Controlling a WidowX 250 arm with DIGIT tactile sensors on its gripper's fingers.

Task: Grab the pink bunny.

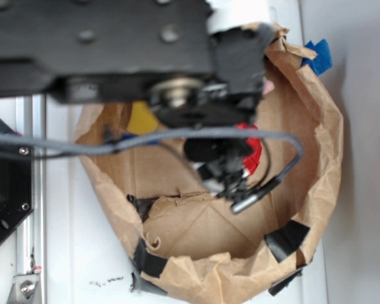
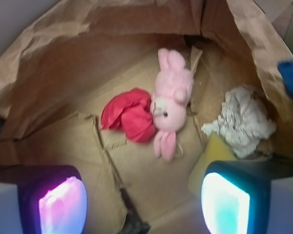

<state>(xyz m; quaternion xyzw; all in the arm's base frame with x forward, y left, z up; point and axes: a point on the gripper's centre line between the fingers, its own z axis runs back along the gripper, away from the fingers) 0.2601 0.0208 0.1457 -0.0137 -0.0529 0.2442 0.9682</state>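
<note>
Well ahead of the spread jaws lies the pink bunny point(image 2: 169, 100).

Inside the one brown paper bag point(image 2: 58, 58) lie four loose things: one pink bunny point(image 2: 170, 105), one red paper wad point(image 2: 129, 116) touching the bunny's side, one crumpled whitish-grey rag point(image 2: 244, 122) on the bunny's other side, and one yellow sponge point(image 2: 212, 156) just below that rag. Two lit finger pads point(image 2: 63, 204) of the single gripper point(image 2: 144, 202) show below the bunny, one glowing pink, one cyan. Two black tape patches point(image 1: 285, 239) mark the bag's near rim, and one blue tape piece point(image 1: 318, 56) sits at its far edge.
</note>
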